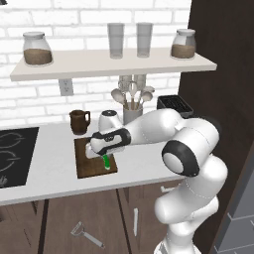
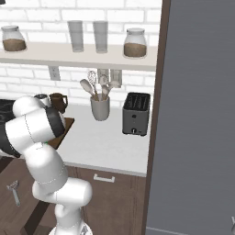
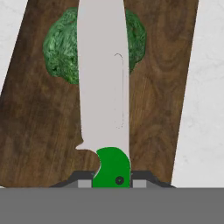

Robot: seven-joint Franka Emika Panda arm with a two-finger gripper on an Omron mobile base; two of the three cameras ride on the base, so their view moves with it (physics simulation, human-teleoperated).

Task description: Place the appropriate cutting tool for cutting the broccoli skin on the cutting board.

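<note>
1. Hand (image 3: pixel 111 183) is seen pinched on the green-handled, silver-bladed knife (image 3: pixel 103 78) over the dark brown wooden cutting board (image 1: pixel 84 163).
2. Small green broccoli floret (image 3: pixel 61 48) is partly covered by the blade.
3. White worktop (image 1: pixel 49 163) is seen bare beside both long board edges.

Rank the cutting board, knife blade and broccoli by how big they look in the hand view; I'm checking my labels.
1. Cutting board, largest, running past the frame's top.
2. Knife blade, though it lies nearer the camera, which inflates it.
3. Broccoli, smallest showing, partly hidden behind the blade.
</note>
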